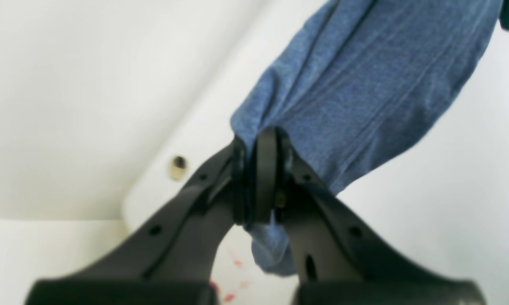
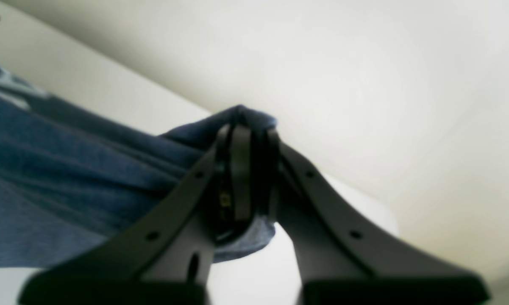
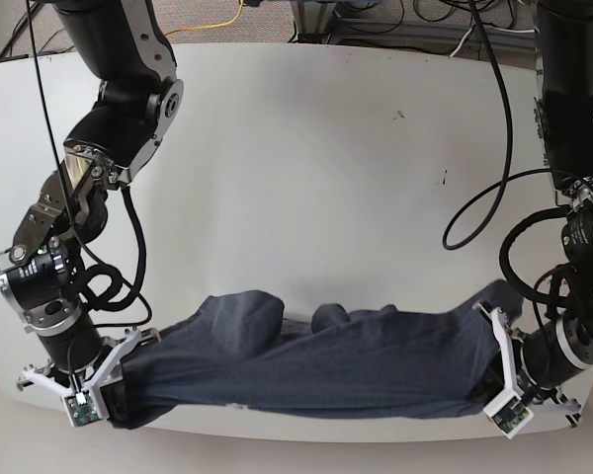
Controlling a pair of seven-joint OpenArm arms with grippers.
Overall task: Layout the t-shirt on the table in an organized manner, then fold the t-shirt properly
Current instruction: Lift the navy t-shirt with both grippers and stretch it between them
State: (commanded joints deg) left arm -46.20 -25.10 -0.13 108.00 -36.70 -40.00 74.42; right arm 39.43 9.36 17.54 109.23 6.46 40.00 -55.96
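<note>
Both end effectors, left [image 1: 260, 176] and right [image 2: 246, 178], are pinching the t-shirt [image 3: 306, 360]; I am stretching it for layout, next lowering it onto the bench [image 3: 306, 168].

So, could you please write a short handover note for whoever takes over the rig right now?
Left gripper: shut on one end of the t-shirt.
Right gripper: shut on the opposite end.
The t-shirt is stretched between both arms along the near edge of the table, bunched and wrinkled, partly sagging onto the surface.
Done: both ends gripped, fabric pulled taut.
Left: lay it flat and smooth, then all the folding.
</note>
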